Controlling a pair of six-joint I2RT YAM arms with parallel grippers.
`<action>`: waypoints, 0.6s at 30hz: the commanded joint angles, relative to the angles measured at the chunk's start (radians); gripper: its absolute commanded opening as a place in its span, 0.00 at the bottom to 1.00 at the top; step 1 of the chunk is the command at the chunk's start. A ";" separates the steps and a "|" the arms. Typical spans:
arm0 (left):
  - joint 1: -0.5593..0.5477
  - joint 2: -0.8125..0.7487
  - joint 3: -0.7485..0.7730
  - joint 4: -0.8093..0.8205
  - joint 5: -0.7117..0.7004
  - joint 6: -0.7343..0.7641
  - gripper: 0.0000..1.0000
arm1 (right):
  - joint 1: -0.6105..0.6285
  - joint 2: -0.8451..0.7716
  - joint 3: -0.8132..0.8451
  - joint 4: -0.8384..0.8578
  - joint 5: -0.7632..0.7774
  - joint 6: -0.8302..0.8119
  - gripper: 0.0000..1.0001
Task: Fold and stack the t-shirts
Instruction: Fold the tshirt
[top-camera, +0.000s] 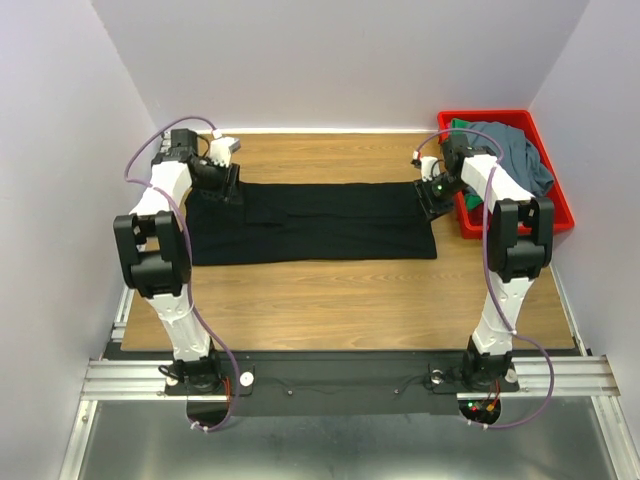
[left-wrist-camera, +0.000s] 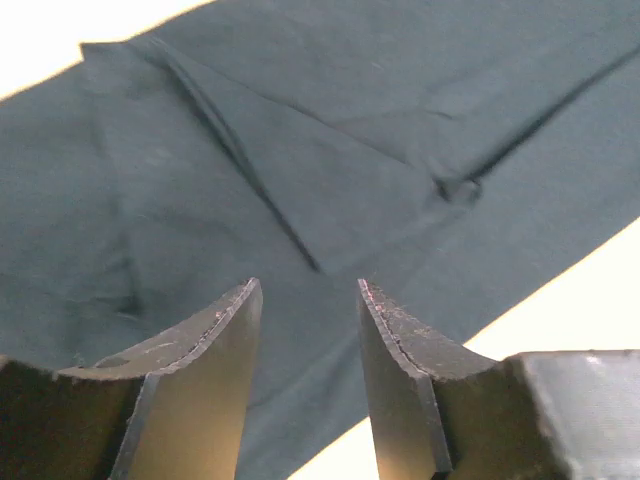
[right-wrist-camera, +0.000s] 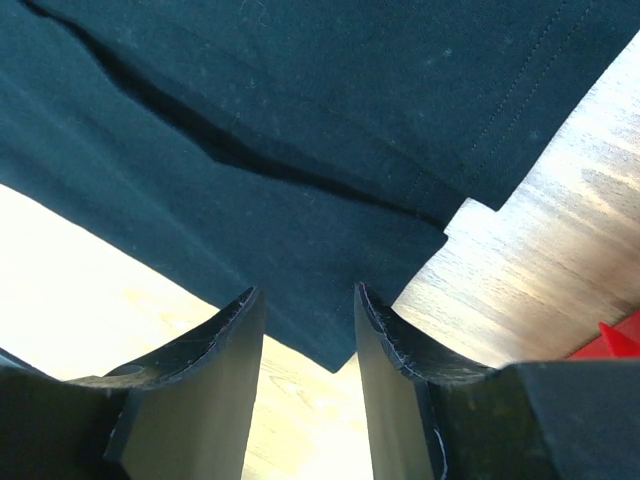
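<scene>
Starting at the left, the left gripper (top-camera: 214, 186) stands over the left end of the black t-shirt (top-camera: 320, 225), angled down toward the cloth. Its wrist view shows 2 dark, curved fingers (left-wrist-camera: 215, 350) spread apart with nothing between them. Beneath them the matte fabric lies in a flat diagonal fold with a sharp crease, and a small pucker marks the end of a second crease.

The black t-shirt lies on the wooden table (top-camera: 340, 300), folded into a long, flat, roughly rectangular band. It runs left to right between the 2 arms. Its near edge is straight.

The right gripper (top-camera: 432, 196) stands at the right end of this band, just beside the red plastic bin (top-camera: 560, 205). In its wrist view the fingers (right-wrist-camera: 215, 360) are likewise spread, pinching nothing. Below them, layered hems with a fine stitched line end in a squared corner over pale wood grain.

The bin, a rigid rectangular tub, sits at the far right corner of the table. It holds the slate grey-blue t-shirt (top-camera: 515, 150) in a crumpled heap rising above the rim. The green t-shirt (top-camera: 462, 126) shows at the bin's far left corner, mostly covered.
</scene>
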 joint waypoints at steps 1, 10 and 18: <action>-0.002 -0.025 -0.081 0.015 0.087 -0.058 0.55 | 0.007 -0.018 0.006 0.025 -0.025 0.009 0.47; -0.001 0.040 -0.108 0.064 0.118 -0.154 0.60 | 0.008 -0.027 -0.002 0.025 -0.015 0.005 0.47; -0.002 0.119 -0.086 0.079 0.166 -0.200 0.60 | 0.007 -0.020 0.000 0.025 -0.008 0.000 0.47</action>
